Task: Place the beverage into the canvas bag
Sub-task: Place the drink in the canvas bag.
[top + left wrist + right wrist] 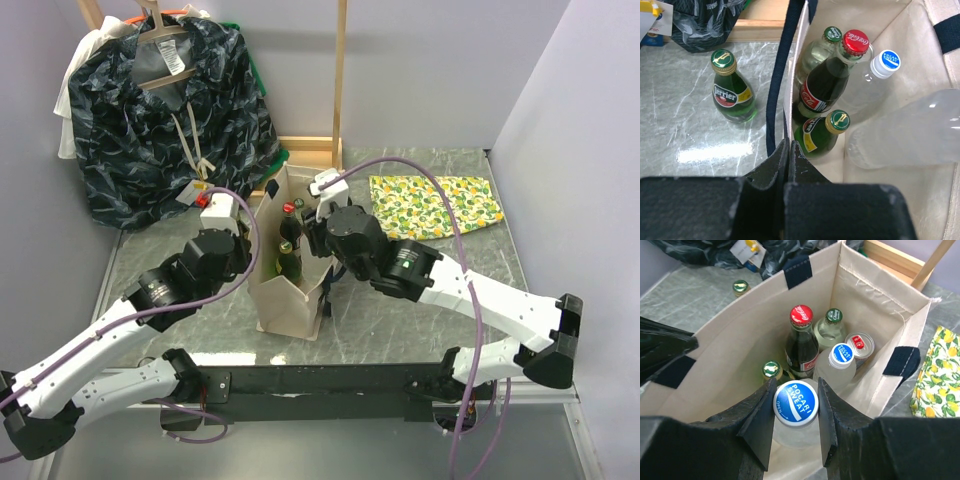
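1. Canvas bag (pixel 288 305): stands upright on the table (pixel 400 320) between both arms, mouth wide open.
2. Left gripper (pixel 788 150): pinches the bag's rim beside a black strap, fingers pressed together on the cloth.
3. Right gripper (pixel 796 390): hangs in the bag's mouth, clamped either side of the beverage's blue cap.
4. Beverage (pixel 795 403), a clear Pocari Sweat bottle: sits inside the bag's walls, cap up, gripped.
5. Cola bottle (pixel 801 342), second Pocari bottle (pixel 842 353), green-capped bottle (pixel 833 322), red-topped can (pixel 859 343): stand packed together inside the bag.
6. Perrier bottle (pixel 731 87): stands outside on the table, just beside the bag.
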`<action>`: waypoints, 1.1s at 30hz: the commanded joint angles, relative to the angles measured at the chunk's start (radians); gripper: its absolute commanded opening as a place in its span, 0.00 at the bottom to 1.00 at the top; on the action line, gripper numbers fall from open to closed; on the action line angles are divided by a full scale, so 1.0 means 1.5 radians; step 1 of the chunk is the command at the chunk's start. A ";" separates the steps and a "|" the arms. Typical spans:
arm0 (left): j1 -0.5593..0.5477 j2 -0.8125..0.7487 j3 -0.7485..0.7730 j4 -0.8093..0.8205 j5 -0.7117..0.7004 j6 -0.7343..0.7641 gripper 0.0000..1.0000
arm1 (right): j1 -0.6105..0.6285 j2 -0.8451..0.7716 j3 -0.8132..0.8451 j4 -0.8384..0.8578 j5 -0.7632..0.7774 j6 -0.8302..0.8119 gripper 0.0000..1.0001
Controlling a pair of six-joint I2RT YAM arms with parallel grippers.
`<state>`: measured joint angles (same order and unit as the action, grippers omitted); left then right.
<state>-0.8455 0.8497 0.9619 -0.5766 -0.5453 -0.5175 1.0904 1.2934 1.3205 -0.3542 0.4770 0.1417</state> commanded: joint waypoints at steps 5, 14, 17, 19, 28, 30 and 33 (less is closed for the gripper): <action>0.001 0.008 0.013 0.032 0.011 0.005 0.01 | -0.002 -0.012 -0.010 0.193 0.070 0.007 0.00; 0.001 0.015 0.015 0.030 0.006 0.006 0.01 | -0.002 0.009 -0.009 0.198 0.070 0.010 0.00; 0.002 0.014 0.014 0.031 0.006 0.006 0.01 | -0.001 0.015 -0.006 0.194 0.071 0.011 0.00; 0.001 0.013 0.014 0.032 0.006 0.006 0.01 | -0.002 0.020 -0.004 0.192 0.072 0.012 0.00; 0.001 0.012 0.012 0.031 0.005 0.008 0.01 | -0.002 0.034 -0.016 0.189 0.069 0.026 0.00; 0.001 0.011 0.013 0.031 0.005 0.008 0.01 | -0.003 0.035 -0.019 0.187 0.064 0.032 0.00; 0.001 0.012 0.012 0.032 0.005 0.008 0.01 | -0.002 0.034 -0.025 0.186 0.061 0.039 0.00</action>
<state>-0.8455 0.8677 0.9619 -0.5529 -0.5388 -0.5167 1.0904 1.3750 1.2675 -0.2325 0.5430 0.1596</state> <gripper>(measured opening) 0.026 0.416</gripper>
